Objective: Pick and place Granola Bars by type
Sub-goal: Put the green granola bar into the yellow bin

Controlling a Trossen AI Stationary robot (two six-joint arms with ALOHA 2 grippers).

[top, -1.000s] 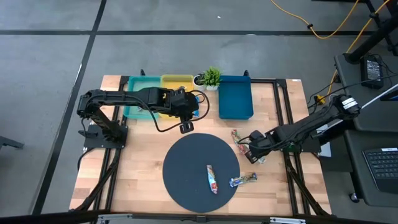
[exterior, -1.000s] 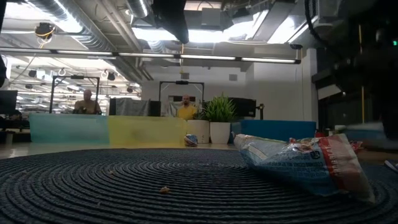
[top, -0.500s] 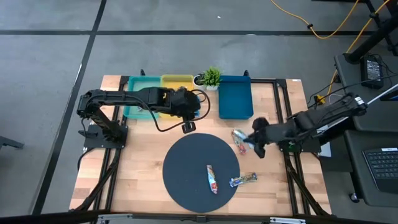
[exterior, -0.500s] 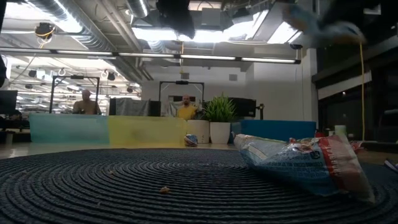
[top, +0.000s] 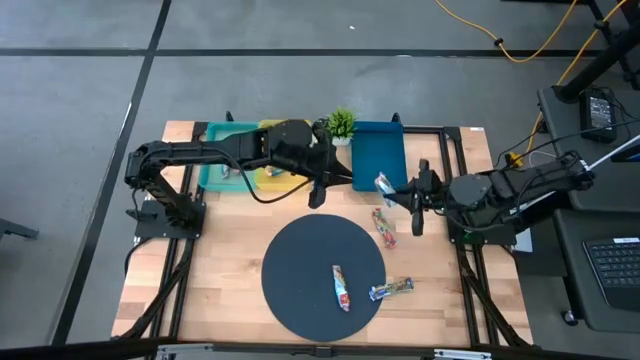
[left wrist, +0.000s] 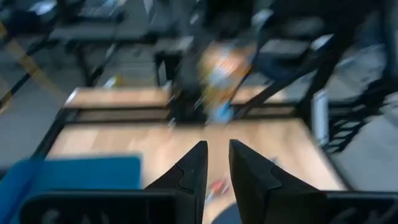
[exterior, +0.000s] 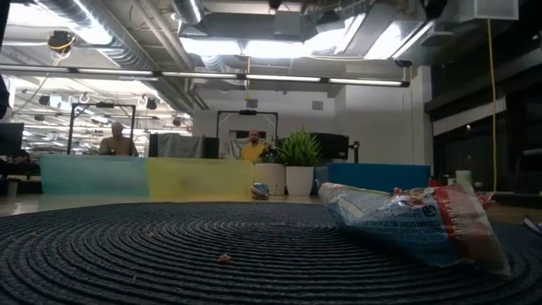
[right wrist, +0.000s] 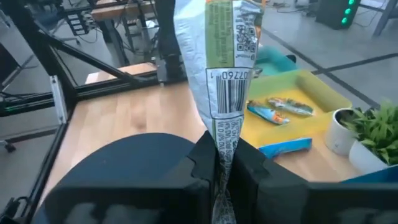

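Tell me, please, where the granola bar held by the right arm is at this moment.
In the high view, the held granola bar hangs over the dark blue tray's front right corner, pinched in the right gripper, above a loose bar.

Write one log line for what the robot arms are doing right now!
right gripper: shut on bar, lifted by blue bin | left gripper: at blue bin's left edge, holding nothing | mat: two bars

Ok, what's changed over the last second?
The right pincer closed on a bar beside the mat and lifted it toward the blue bin. The left pincer swung from the yellow bin toward the blue one, holding nothing visible. The three other bars near the mat stayed put.
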